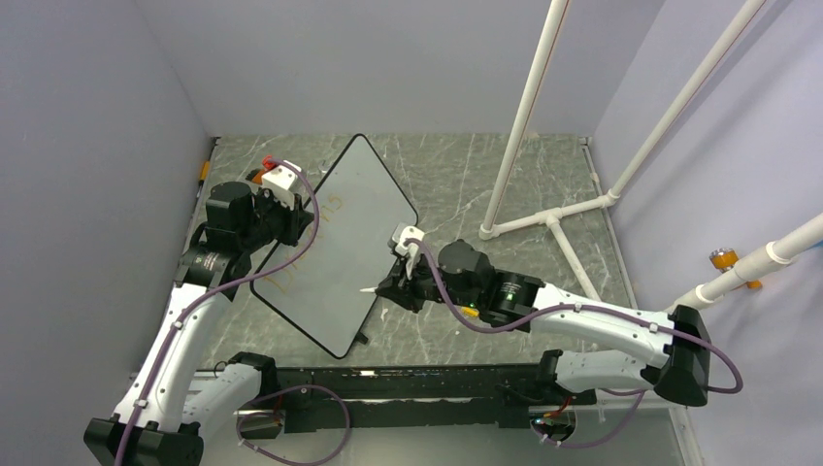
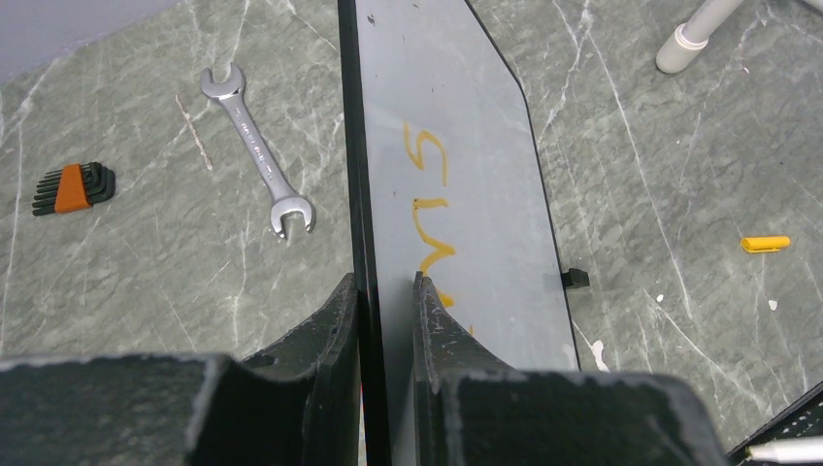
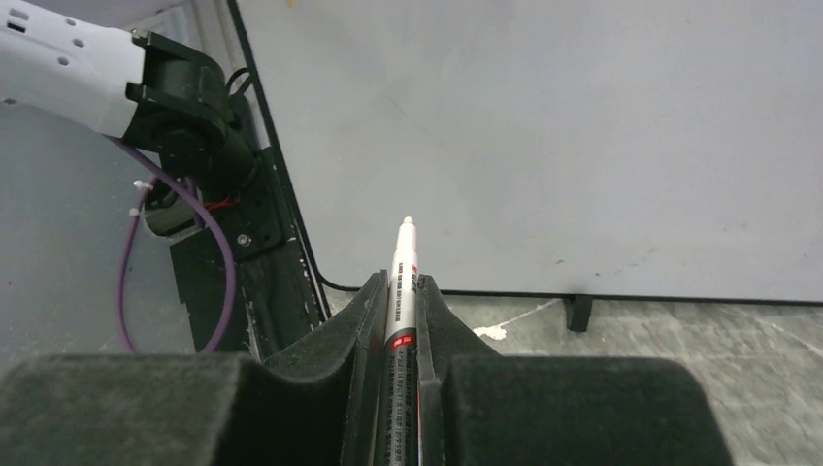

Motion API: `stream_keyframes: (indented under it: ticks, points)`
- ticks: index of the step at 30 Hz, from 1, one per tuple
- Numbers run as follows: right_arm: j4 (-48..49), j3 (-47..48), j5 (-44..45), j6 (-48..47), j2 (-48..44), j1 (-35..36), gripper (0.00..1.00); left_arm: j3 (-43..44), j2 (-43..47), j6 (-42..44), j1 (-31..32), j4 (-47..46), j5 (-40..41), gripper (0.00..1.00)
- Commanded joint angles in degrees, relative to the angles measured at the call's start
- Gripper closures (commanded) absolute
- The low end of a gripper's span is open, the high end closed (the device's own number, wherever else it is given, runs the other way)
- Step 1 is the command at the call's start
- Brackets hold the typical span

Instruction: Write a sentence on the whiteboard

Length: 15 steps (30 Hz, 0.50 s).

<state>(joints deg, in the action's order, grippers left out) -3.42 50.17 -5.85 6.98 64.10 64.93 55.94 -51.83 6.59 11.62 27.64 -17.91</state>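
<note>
Whiteboard (image 1: 335, 243) is standing tilted on its clipped lower edge on the grey marbled table (image 1: 466, 184), with the left gripper (image 2: 386, 283) clamping its black rim between both fingers. Orange-yellow letters of the sentence (image 2: 427, 199) are showing on the board face just beyond those fingers, while a wrench (image 2: 257, 150), hex keys (image 2: 73, 187) and an orange cap (image 2: 765, 243) are lying on the table. The right gripper (image 3: 403, 286) is squeezing a marker (image 3: 404, 254), pointing its tip at a bare part of the board near the bottom edge; whether it is touching cannot be told
</note>
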Motion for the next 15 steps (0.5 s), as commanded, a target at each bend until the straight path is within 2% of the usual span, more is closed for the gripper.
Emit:
stream_keyframes:
  ticks: [1, 15]
  points:
    - [6.0, 1.2, 0.9, -2.2, 1.9, 2.5, 1.00, -2.2, -0.5, 4.4, 1.4, 8.6, -1.1, 1.00]
    - [11.1, 9.2, 5.3, -2.9, 12.3, 8.7, 1.00, -2.2, -0.6, 4.3, 1.5, 8.7, -0.8, 1.00]
